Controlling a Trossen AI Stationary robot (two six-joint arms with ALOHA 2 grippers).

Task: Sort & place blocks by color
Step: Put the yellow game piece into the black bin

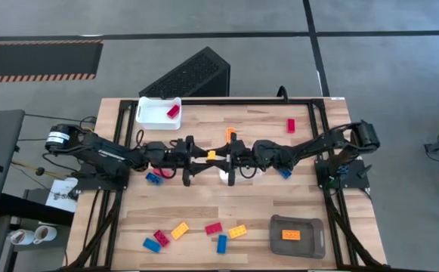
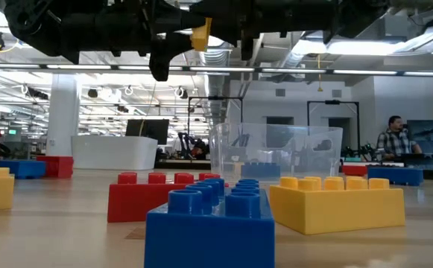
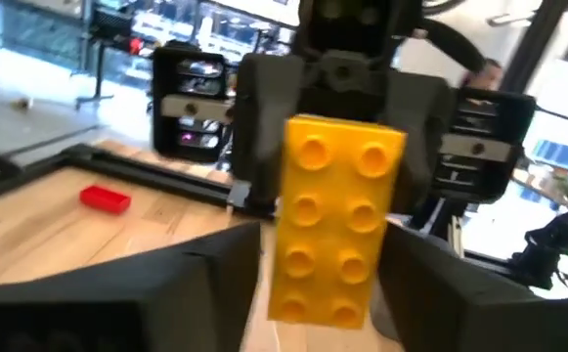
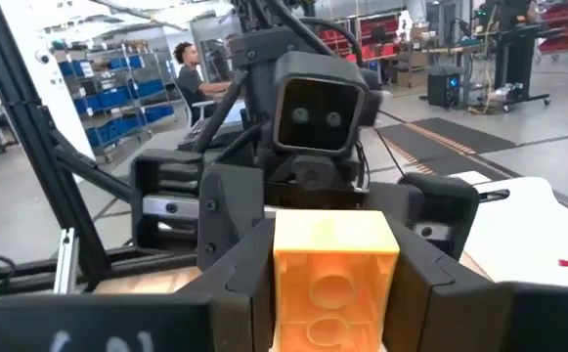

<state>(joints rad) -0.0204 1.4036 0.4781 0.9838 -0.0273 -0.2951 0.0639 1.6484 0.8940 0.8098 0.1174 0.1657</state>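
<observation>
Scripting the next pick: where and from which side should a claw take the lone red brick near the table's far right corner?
Come straight down on the red brick and pinch its two long sides, across the narrow width. It lies flat and alone, so both sides are free. The right claw is nearer, but grips a yellow brick.

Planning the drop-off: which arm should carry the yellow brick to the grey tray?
Right. The right gripper has its fingers closed on the yellow brick, and the grey tray lies on its side. The left gripper is farther away.
</observation>
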